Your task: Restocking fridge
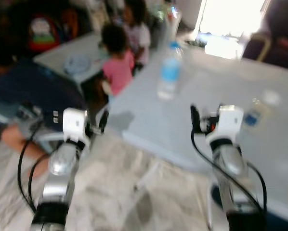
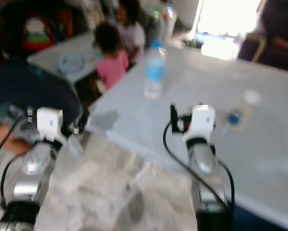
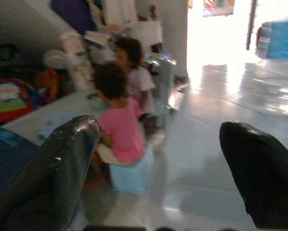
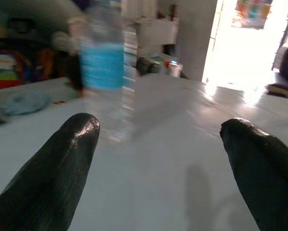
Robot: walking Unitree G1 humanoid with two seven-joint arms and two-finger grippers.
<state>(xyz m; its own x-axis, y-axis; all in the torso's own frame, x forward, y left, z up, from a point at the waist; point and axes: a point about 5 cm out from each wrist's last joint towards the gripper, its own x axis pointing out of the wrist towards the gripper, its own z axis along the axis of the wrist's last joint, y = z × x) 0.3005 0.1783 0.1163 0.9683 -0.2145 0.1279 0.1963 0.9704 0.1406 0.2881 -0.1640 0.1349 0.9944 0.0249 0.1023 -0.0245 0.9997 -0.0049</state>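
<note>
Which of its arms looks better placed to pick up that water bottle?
Probably the right. The right gripper is open over the table, facing the upright water bottle. The left gripper is off the table's edge, facing two people.

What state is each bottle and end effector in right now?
Tall water bottle: upright on the table, cap on, ungrasped.
Small bottle: on the table to the robot's right, too blurred to judge further.
Left end effector: open, empty, off the table.
Right end effector: open, empty, over the table, facing the tall bottle.
</note>
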